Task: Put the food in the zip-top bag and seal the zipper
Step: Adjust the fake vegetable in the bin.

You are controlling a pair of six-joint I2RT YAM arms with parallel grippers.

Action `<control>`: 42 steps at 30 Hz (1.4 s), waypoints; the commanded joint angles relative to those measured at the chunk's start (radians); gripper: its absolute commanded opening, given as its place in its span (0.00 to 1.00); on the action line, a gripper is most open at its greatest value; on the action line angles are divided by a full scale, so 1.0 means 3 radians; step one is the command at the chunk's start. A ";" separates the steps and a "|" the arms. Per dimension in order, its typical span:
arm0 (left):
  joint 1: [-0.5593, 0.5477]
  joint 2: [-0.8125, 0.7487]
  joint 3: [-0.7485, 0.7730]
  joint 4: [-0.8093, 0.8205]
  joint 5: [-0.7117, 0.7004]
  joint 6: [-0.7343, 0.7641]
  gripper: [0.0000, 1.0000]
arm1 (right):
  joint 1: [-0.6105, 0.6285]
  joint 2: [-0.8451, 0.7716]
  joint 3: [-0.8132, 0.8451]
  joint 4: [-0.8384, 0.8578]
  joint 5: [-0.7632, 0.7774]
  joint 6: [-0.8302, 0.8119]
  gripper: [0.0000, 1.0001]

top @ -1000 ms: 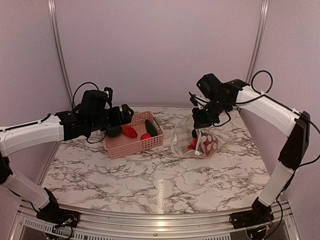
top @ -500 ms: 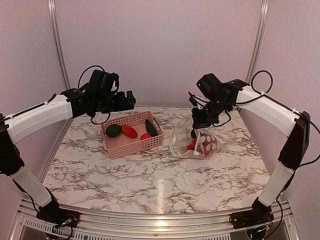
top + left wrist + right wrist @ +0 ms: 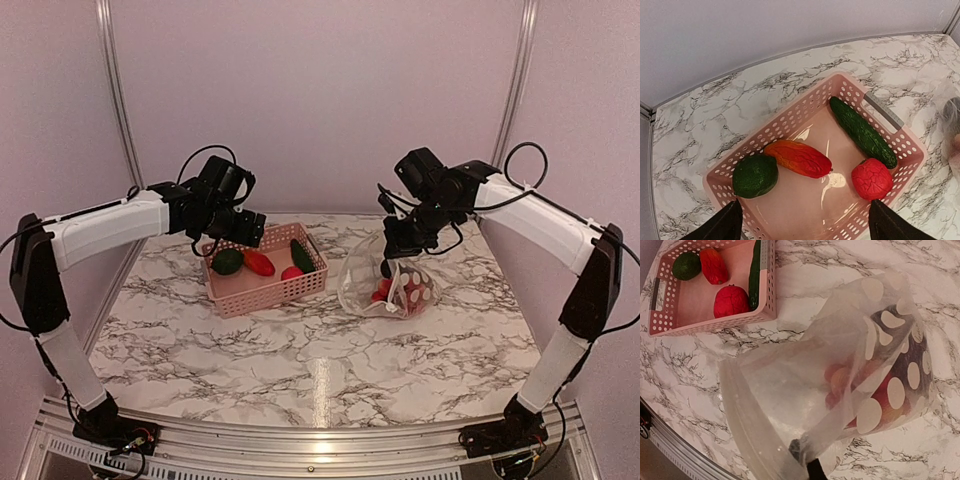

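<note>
Now the zip-top bag (image 3: 840, 365) is held agape for filling by its rim in the clamped right gripper (image 3: 807, 462), beside the pink basket (image 3: 790, 115) over whose food (image 3: 799, 158) the left gripper (image 3: 805, 220) is spread wide.

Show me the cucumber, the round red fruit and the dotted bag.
cucumber (image 3: 862, 131), left wrist view, middle of its body.
round red fruit (image 3: 871, 179), left wrist view, centre of its top.
dotted bag (image 3: 790, 385), right wrist view, clear front wall.
</note>
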 commanded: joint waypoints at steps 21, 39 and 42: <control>0.0404 0.1114 0.0650 -0.0592 -0.0055 0.0284 0.92 | 0.0029 -0.0296 -0.0213 0.0087 -0.0093 0.0104 0.00; 0.0583 0.1444 0.0637 -0.0332 0.0115 0.0570 0.93 | 0.0029 -0.0289 -0.0275 0.0116 -0.0188 0.0142 0.00; 0.0579 0.1384 0.0521 -0.0250 0.0397 0.0514 0.93 | 0.0032 -0.0299 -0.0299 0.0128 -0.0195 0.0150 0.00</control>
